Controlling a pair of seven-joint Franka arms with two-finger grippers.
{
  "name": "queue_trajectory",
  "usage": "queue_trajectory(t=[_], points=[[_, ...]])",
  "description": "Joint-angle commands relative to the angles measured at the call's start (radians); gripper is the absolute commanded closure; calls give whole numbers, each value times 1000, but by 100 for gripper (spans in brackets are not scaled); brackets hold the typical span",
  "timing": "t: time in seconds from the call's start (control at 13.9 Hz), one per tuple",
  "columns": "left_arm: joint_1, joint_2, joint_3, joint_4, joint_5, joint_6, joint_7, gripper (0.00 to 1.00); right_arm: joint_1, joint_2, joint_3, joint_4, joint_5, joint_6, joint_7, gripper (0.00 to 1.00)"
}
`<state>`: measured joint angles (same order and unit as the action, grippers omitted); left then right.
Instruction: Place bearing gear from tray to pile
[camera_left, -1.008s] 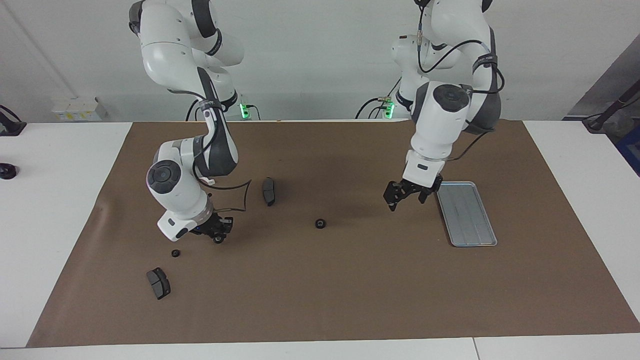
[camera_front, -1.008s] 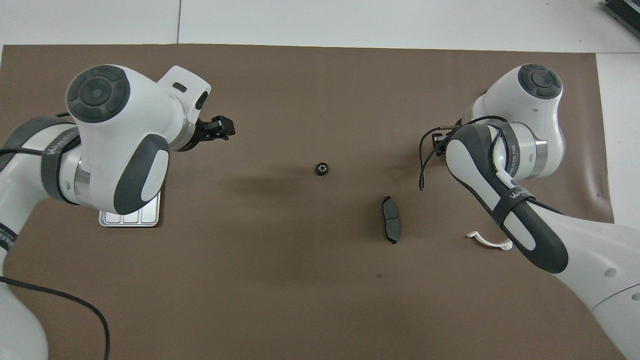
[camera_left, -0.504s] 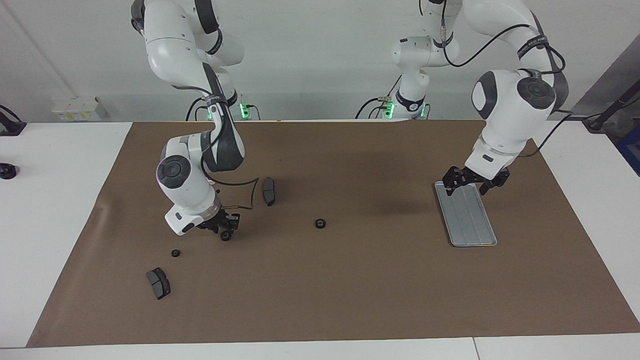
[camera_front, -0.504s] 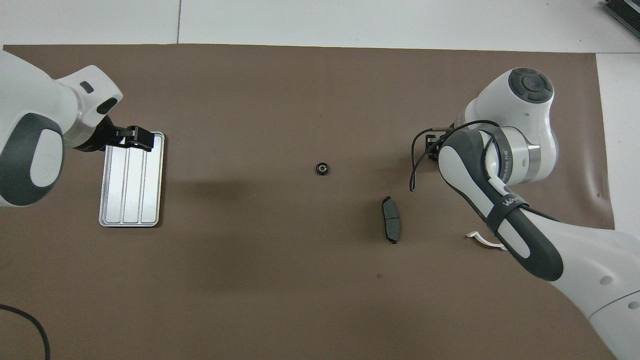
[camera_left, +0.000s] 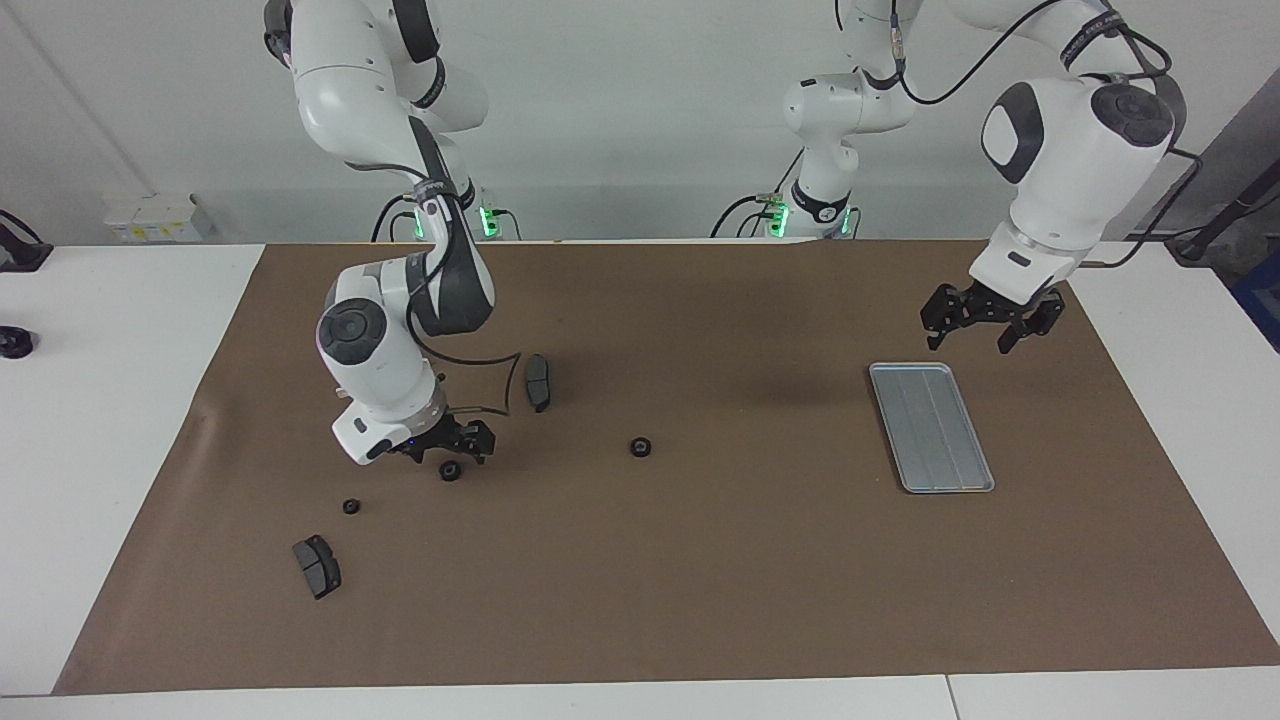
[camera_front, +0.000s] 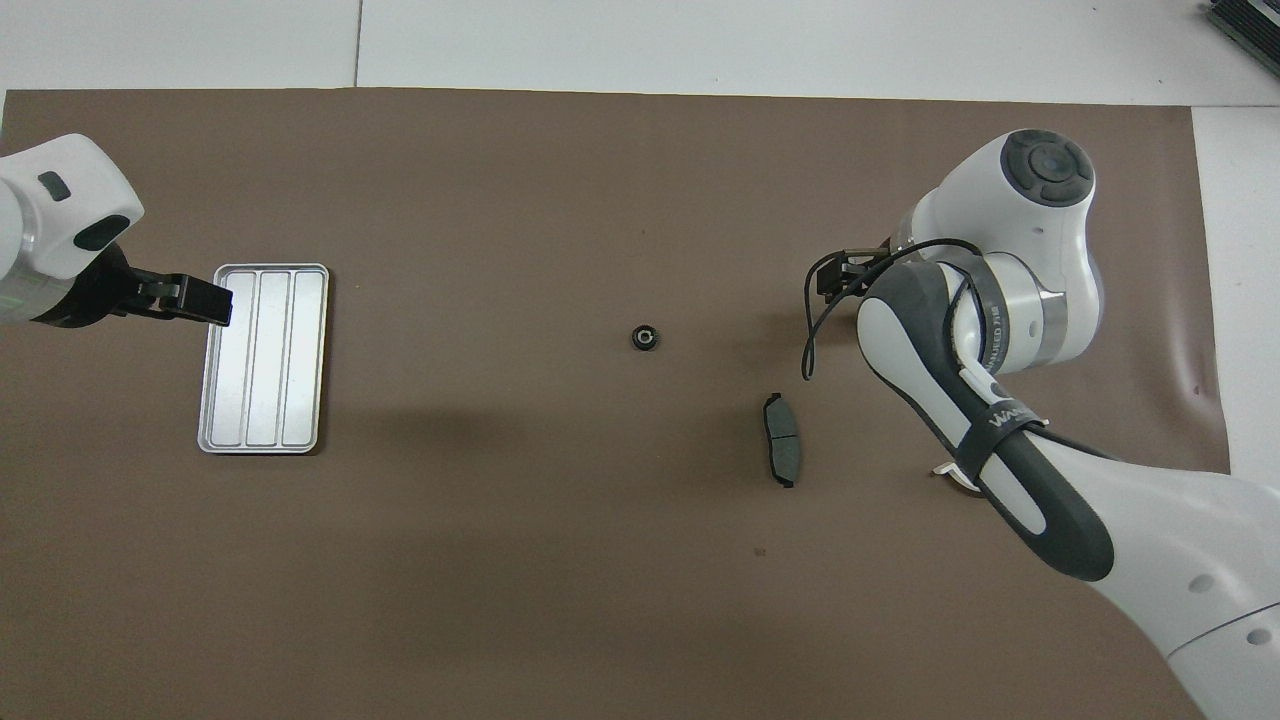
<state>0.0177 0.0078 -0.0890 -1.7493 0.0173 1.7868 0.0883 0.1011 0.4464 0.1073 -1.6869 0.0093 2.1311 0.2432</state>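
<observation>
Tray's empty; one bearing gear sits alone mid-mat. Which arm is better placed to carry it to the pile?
Right, probably. The right gripper hangs open by the pile, the lone bearing gear a short reach away. The left gripper is up, open, over the mat beside the empty tray, clearly farther off.

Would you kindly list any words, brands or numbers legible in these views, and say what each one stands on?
"WANUEED": on the dark strap around the right arm, overhead view; the spelling is uncertain.
White lettering on that arm's other dark strap, by the silver wrist ring: blurred, perhaps the same word.
Strap lettering on both arms in the facing view: too small to read.
Tray and parts: no text.
</observation>
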Motion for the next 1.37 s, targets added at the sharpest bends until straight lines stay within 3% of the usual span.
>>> queue_trajectory(t=[0.0, 0.22, 0.5, 0.86, 1.15, 1.3], points=[[1, -23, 3, 62, -7, -119, -10, 0, 75, -3, 3, 6, -2, 99, 86, 0], [1, -19, 2, 143, -13, -188, -54, 0, 172, -2, 2, 7, -3, 145, 132, 0], [-2, -31, 2, 129, -13, -195, -133, 0, 316, 47, 2, 9, -89, 216, 296, 0], [-12, -39, 0, 119, -13, -219, -128, 0, 380, 133, -1, 58, -146, 236, 338, 0], [-19, -51, 3, 126, -11, -225, -128, 0, 370, 135, -1, 53, -216, 234, 337, 0], [-73, -52, 37, 129, -5, -231, -130, 0, 374, 135, -1, 52, -216, 225, 338, 0]])
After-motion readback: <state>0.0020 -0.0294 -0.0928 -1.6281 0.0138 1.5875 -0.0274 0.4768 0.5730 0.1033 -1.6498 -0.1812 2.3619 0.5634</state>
